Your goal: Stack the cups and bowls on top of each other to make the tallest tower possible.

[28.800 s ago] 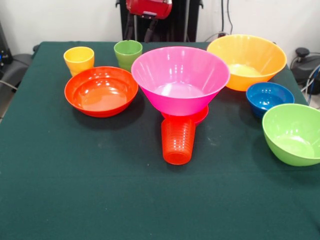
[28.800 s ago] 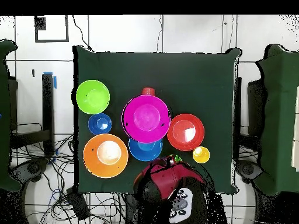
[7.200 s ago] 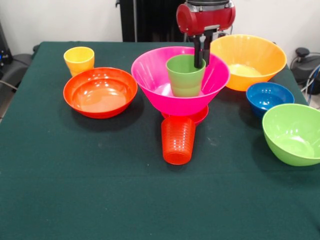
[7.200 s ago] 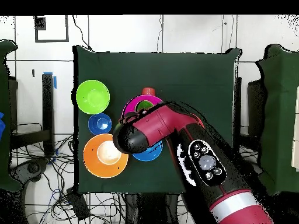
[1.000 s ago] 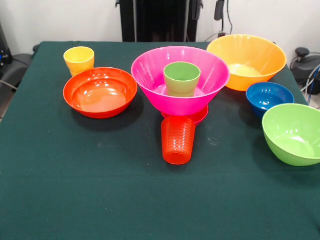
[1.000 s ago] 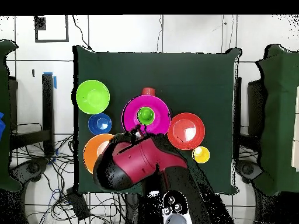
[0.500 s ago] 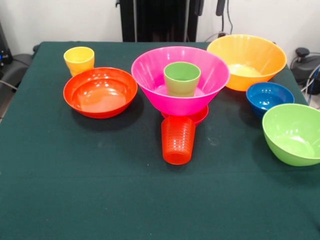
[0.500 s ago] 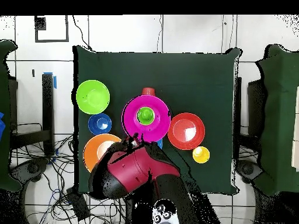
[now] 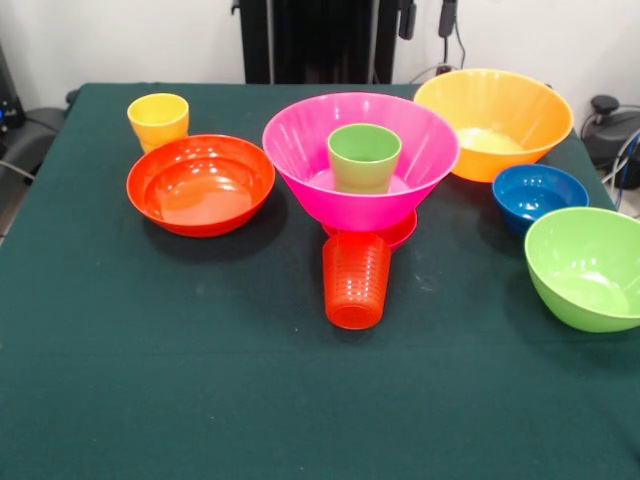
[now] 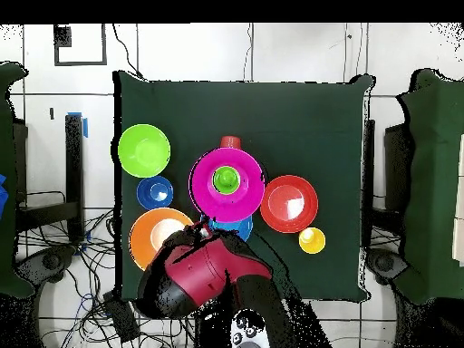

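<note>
Dark green tablecloth over a table; white wall behind, cables on a tiled floor in the overhead view. Frame centre: large pink bowl holding the upright light green cup; ribbed orange-red cup just below. A blue bowl is mostly hidden. The gripper shows at lower centre overhead; its spread cannot be told.

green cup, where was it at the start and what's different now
The green cup went from the table's far side, beside the yellow cup, into the pink bowl, upright. The arm let go and drew back toward its base. Other bowls and cups stayed put.
</note>
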You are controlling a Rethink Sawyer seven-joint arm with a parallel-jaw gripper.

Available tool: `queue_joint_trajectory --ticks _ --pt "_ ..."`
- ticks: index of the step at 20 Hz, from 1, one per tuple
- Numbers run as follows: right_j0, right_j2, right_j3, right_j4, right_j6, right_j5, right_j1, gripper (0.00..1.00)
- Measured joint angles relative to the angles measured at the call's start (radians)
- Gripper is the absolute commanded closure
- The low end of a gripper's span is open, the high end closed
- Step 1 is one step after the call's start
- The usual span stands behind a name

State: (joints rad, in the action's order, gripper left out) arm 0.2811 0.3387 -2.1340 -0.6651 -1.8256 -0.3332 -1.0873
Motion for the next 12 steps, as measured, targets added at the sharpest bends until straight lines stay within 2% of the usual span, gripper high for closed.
queue_joint_trajectory --ticks 3,6,9,12 --pt "-0.015 -0.025 -0.002 0.000 0.000 0.016 0.008 0.00" --pt "-0.060 -0.080 -0.001 0.000 -0.005 0.038 0.020 0.00" --pt "-0.121 -0.143 -0.001 0.000 -0.026 0.047 0.027 0.00" --pt "-0.216 -0.225 -0.001 0.003 -0.085 0.047 0.044 0.00"
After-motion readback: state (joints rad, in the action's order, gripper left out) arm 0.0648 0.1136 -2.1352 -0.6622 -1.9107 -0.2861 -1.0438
